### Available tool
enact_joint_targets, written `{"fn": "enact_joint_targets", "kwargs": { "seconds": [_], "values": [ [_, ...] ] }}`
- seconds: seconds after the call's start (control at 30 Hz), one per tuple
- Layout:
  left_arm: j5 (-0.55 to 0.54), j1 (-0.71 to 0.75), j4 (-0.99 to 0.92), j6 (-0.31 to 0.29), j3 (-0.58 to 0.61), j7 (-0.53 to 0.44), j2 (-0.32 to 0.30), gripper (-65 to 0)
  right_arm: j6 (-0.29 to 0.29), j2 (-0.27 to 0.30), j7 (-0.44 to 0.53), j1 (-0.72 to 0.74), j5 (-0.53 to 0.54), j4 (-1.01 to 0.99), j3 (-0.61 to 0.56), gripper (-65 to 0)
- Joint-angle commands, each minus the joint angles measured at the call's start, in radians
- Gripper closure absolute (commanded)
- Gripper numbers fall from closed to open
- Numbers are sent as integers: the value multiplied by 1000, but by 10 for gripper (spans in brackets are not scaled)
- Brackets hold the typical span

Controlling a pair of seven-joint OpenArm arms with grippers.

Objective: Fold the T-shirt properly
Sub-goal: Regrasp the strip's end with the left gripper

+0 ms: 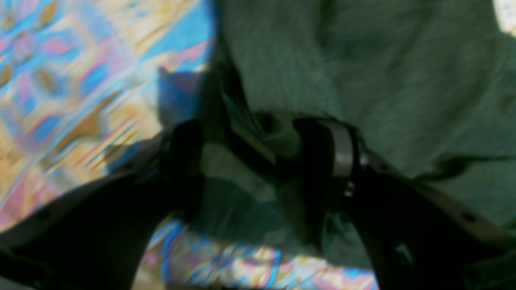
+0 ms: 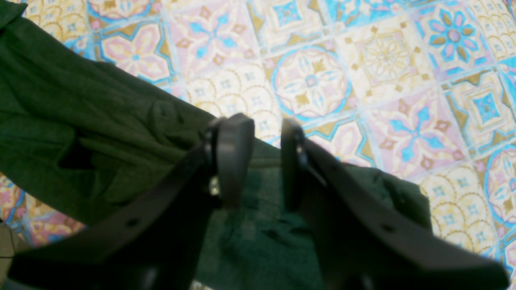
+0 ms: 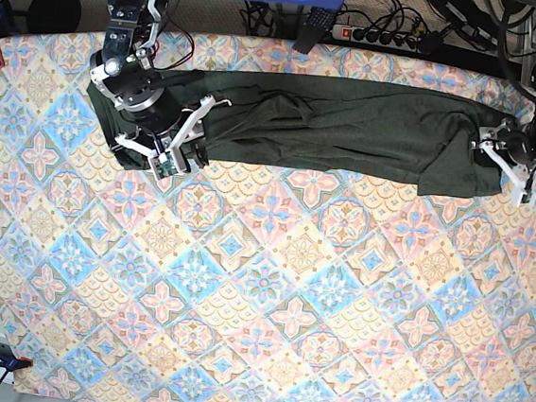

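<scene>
T-shirt (image 3: pixel 351 128) lies stretched in a long band across the far side of the table (image 3: pixel 259 295), on the patterned tile cloth, one end at each arm. Left hand (image 1: pixel 258 149) sits at the shirt's end on base view's right – jaws spread wide w/ green fabric bunched between them; pic is blurred, can't tell if cloth is actually pinched. Right hand (image 2: pixel 267 157) is at the other end – jaws partly apart, over dark fabric, w/ cloth below and between; grip unclear.
</scene>
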Motion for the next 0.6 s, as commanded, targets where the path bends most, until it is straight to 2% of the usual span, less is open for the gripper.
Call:
{"fn": "enact_joint_targets", "kwargs": {
  "seconds": [0.0,0.57],
  "values": [
    [8,-11,-11,6,-11,-9,-30,-413,-2,0,23,6,14,22,-1,-161],
    [9,-26,-25,-5,28,-3,18,-406,-2,0,23,8,14,22,-1,-161]
  ]
}}
